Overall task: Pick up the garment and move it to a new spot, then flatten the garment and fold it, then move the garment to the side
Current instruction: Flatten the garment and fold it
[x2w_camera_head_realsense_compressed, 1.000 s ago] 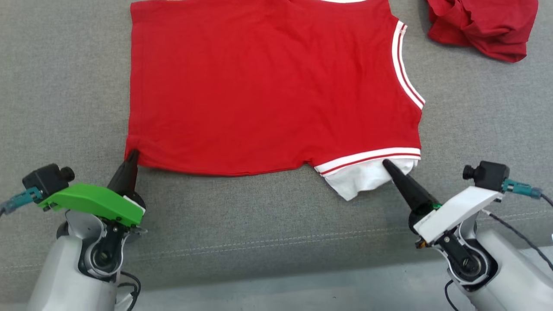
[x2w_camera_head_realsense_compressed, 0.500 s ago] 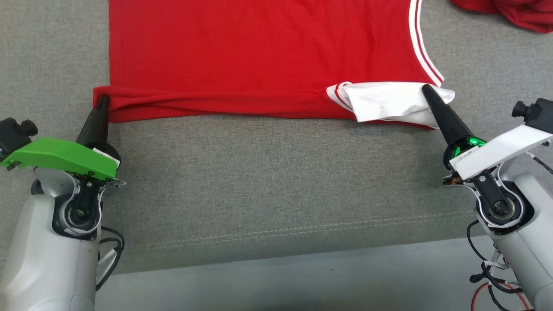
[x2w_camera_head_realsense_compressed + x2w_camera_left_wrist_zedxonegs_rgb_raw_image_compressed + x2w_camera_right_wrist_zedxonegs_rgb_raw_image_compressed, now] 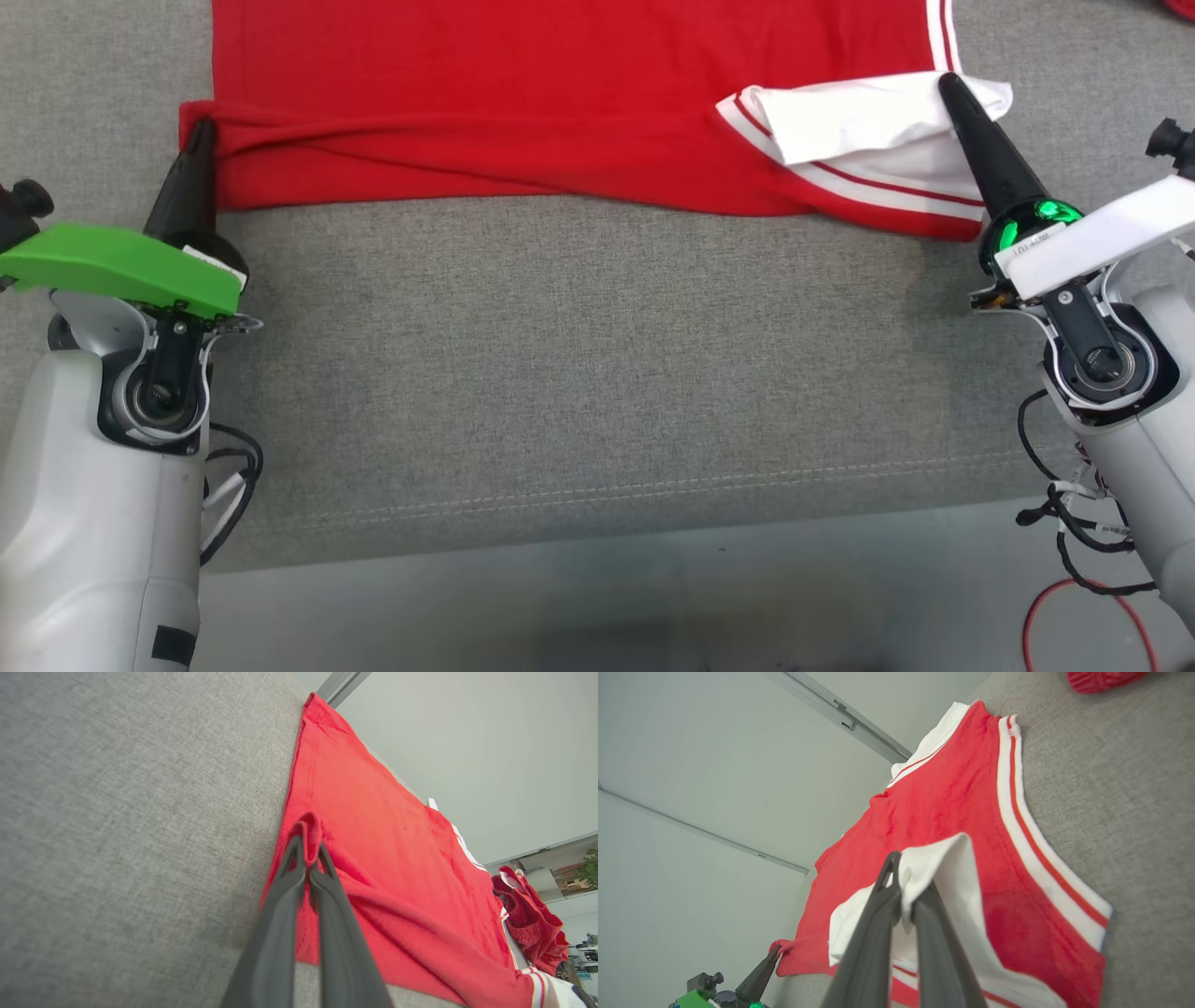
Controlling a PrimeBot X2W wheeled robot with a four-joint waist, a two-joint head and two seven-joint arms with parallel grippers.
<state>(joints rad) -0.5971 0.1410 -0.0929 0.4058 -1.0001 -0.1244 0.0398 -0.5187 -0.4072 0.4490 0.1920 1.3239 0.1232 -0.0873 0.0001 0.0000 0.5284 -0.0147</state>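
The garment [image 3: 560, 84] is a red sleeveless top with white striped trim, lying flat on the grey cushion, its near edge lifted and rolled back over the rest. My left gripper [image 3: 199, 131] is shut on the near left corner of the garment [image 3: 373, 858]; the red cloth bunches between the left gripper [image 3: 310, 851] tips. My right gripper [image 3: 950, 82] is shut on the white flap at the near right corner. In the right wrist view the garment [image 3: 952, 788] stretches away and white cloth is pinched in the right gripper [image 3: 906, 877].
A second crumpled red cloth [image 3: 528, 914] lies beyond the garment's right side, seen too as red cloth [image 3: 1101, 679]. The grey cushion [image 3: 597, 373] spreads toward me to a stitched seam, then a pale floor strip [image 3: 597, 597]. Cables [image 3: 1074, 560] hang by the right arm.
Both grippers have carried the garment's near edge further away from me, folding it back over the body. The head camera has tilted, so the whole scene sits higher in the picture.
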